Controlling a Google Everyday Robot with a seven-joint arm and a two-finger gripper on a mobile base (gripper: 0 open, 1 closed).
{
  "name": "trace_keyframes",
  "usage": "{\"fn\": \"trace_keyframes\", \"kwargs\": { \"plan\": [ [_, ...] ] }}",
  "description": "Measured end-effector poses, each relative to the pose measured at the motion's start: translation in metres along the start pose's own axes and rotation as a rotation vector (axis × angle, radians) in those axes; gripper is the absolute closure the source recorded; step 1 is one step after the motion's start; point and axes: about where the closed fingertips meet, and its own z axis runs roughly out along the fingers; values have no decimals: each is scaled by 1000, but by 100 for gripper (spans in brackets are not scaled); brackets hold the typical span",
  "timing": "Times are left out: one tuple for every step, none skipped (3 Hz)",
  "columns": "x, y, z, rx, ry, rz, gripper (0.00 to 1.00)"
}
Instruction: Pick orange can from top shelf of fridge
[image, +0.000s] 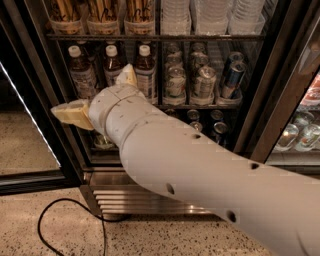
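Gripper (72, 113) was seen at the left, in front of the white-capped bottles (111, 67) on the second rack, well below the top shelf (200, 37). The claw was open. Nothing was seen held in it.

Orange can (102, 12) could not be made out; the three amber, cream-streaked bodies standing side by side on the top shelf at upper left were cups of wooden sticks. Not yet reached.

Risks, as judged:
- The top shelf's front rail could be clipped if the wrist were raised too close to the fridge (105, 197).
- The bottles just behind the gripper could be knocked.
- The cans were packed close, so a neighbour could be tipped or dragged out with the target.
- The silver cans (175, 82) or the blue can (232, 77) on the second rack could be mistaken for the target.
- Much of the lower racks was hidden by the arm (200, 175).

Writing: none could be read. The bottle labels showed only as pale bands.
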Motion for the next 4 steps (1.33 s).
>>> {"fn": "trace_keyframes", "kwargs": {
  "plan": [
    [-14, -24, 23, 83, -61, 28, 0],
    [-29, -46, 54, 83, -140, 122, 0],
    [-46, -63, 74, 69, -226, 145, 0],
    [-60, -71, 80, 69, -262, 113, 1]
  ]
}}
